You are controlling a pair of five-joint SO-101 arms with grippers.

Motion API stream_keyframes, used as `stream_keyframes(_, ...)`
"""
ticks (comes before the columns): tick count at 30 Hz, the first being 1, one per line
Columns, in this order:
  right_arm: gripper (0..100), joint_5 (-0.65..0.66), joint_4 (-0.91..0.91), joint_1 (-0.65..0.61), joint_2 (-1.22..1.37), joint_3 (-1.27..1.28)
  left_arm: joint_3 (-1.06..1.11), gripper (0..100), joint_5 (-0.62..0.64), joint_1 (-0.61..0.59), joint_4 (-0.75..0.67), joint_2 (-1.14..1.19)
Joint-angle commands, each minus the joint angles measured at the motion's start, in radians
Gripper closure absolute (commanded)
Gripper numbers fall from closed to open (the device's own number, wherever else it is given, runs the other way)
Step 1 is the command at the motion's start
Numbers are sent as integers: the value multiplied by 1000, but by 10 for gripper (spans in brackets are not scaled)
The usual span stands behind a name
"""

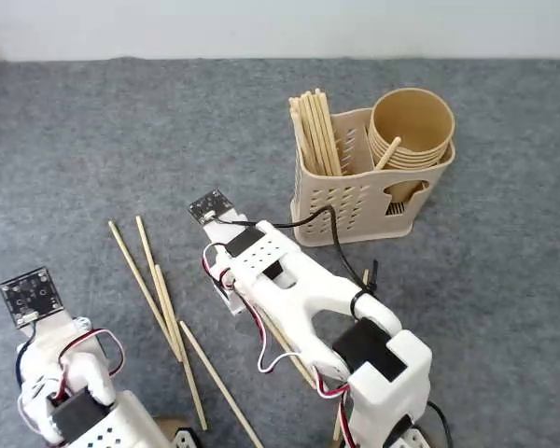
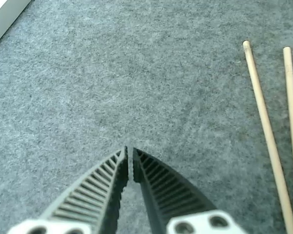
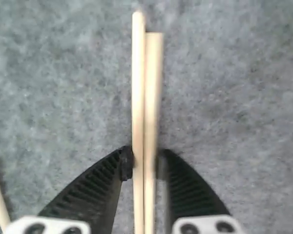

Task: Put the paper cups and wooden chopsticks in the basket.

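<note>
The right hand (image 3: 144,161) is closing on a pair of chopsticks (image 3: 145,87), the two sticks lying side by side between its ribbed fingers just above the grey counter (image 1: 121,131). Seen from above, this arm is reaching in front of the basket (image 1: 355,210) and a little to its left. The basket is standing upright, carrying a bundle of chopsticks (image 1: 315,131) in its left compartment and a stack of paper cups (image 1: 413,126) in its right one. Several loose chopsticks (image 1: 159,289) are lying flat on the counter, well to the left of the basket and between the two arms. The left hand (image 2: 129,151) is sitting clenched on nothing, fingertips meeting, farther from the basket than those loose sticks.
</note>
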Motion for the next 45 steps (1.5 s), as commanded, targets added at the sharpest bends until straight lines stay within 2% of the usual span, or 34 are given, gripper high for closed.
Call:
stream_keyframes(1, 994, -11, -18, -39, 16, -21, -10, 981, -11, -9, -23, -14)
stream_keyframes(7, 991, -9, 39, -59, -91, -20, -10, 981, -11, -9, -23, -14)
stream_keyframes(17, 991, -2, 189, -51, -503, -25, -10, 981, -11, -9, -23, -14)
stream_keyframes(25, 991, 118, 186, -48, -825, -77, -8, 981, -11, -9, -23, -14)
stream_keyframes(33, 991, 157, 185, 97, -875, -279, -8, 981, -11, -9, -23, -14)
stream_keyframes(37, 991, 198, 73, 197, -880, -356, -5, 981, -11, -9, -23, -14)
stream_keyframes(45, 991, 221, -326, 395, -874, -356, -4, 981, -11, -9, -25, -14)
